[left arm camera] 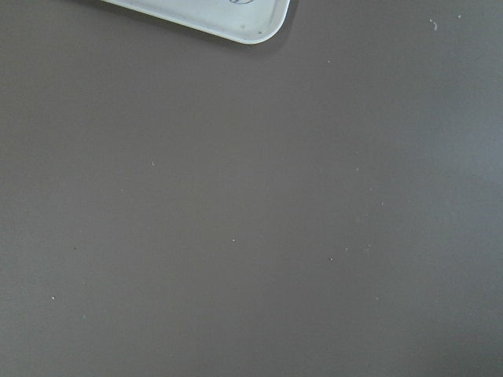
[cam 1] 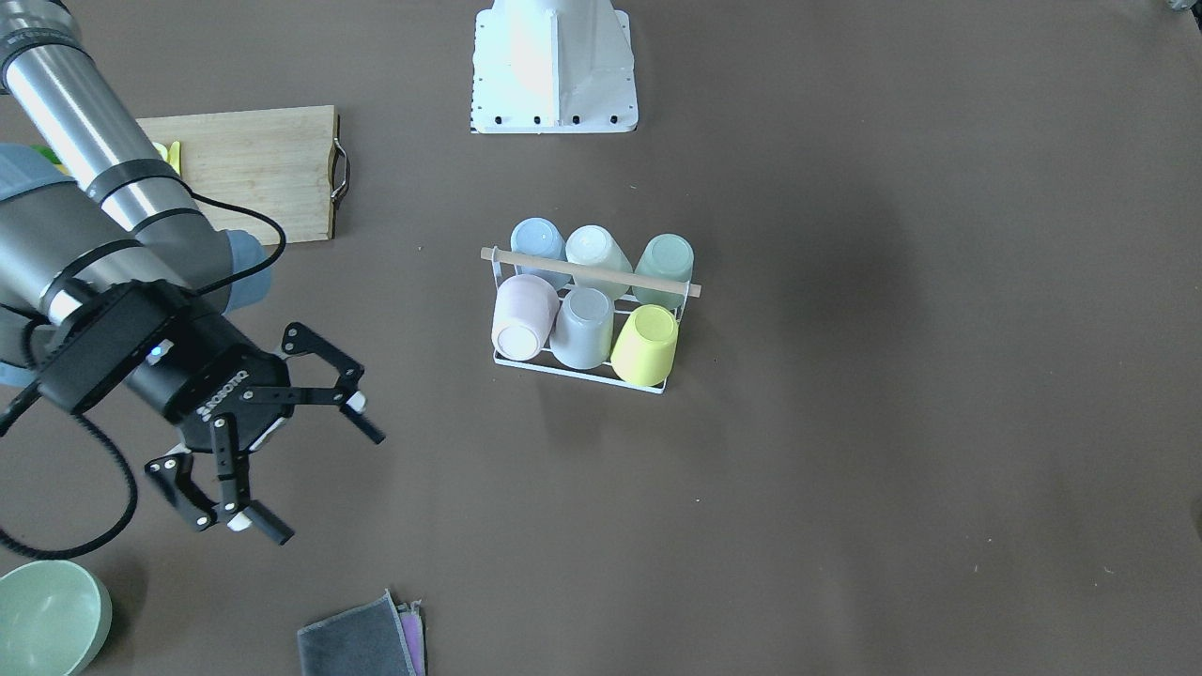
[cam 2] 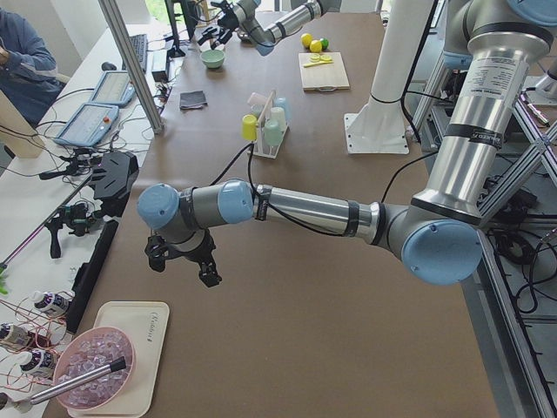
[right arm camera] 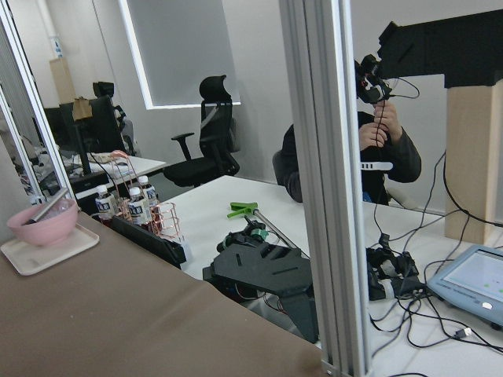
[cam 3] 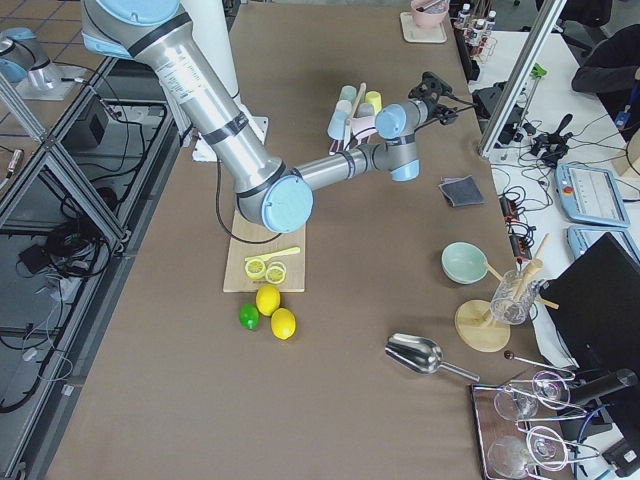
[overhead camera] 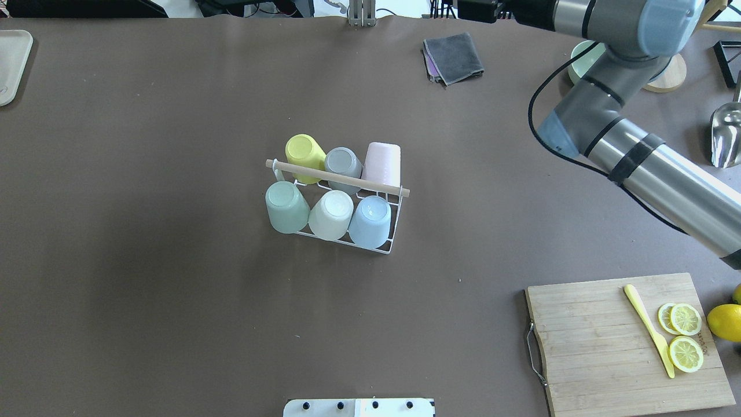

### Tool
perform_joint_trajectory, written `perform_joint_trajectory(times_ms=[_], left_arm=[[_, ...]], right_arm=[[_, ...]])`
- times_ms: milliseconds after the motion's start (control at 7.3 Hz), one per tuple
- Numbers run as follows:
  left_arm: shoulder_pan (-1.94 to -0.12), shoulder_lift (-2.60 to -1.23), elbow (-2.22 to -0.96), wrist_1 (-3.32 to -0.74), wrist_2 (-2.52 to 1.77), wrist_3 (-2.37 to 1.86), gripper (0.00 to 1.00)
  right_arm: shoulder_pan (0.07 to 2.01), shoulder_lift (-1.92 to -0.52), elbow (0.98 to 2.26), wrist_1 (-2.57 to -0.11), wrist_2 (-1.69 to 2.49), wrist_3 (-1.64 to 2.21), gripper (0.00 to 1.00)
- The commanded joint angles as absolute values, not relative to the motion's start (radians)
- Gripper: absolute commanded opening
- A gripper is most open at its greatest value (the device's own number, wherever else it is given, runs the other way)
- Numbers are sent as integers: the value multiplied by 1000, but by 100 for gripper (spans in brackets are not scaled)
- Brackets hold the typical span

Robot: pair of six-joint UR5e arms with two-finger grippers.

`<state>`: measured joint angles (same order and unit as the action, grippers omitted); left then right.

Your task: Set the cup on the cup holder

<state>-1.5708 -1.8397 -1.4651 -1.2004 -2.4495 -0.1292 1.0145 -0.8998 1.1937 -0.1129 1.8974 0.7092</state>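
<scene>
Mid-frame in the front-facing view, the small white wire cup holder (cam 1: 592, 273) with a wooden rod handle carries six upturned pastel cups (cam 1: 582, 330). At lower left, the right gripper (cam 1: 329, 486) hangs spread wide and empty. The left gripper (cam 2: 183, 268) shows only in the side view, lower left, open wide and empty.
</scene>
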Motion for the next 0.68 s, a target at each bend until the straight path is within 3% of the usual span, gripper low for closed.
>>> perform_joint_trajectory(times_ms=[0, 274, 548], left_arm=[[-1562, -1836, -1465, -1198, -2410, 72, 99], [-1560, -1815, -1470, -1227, -2396, 155, 99], [-1549, -1815, -1491, -1249, -2316, 202, 99]], right_arm=[[1086, -916, 1215, -366, 2006, 680, 100], [1069, -971, 1387, -632, 2008, 765, 100], [1037, -1102, 1669, -914, 2008, 798, 100]])
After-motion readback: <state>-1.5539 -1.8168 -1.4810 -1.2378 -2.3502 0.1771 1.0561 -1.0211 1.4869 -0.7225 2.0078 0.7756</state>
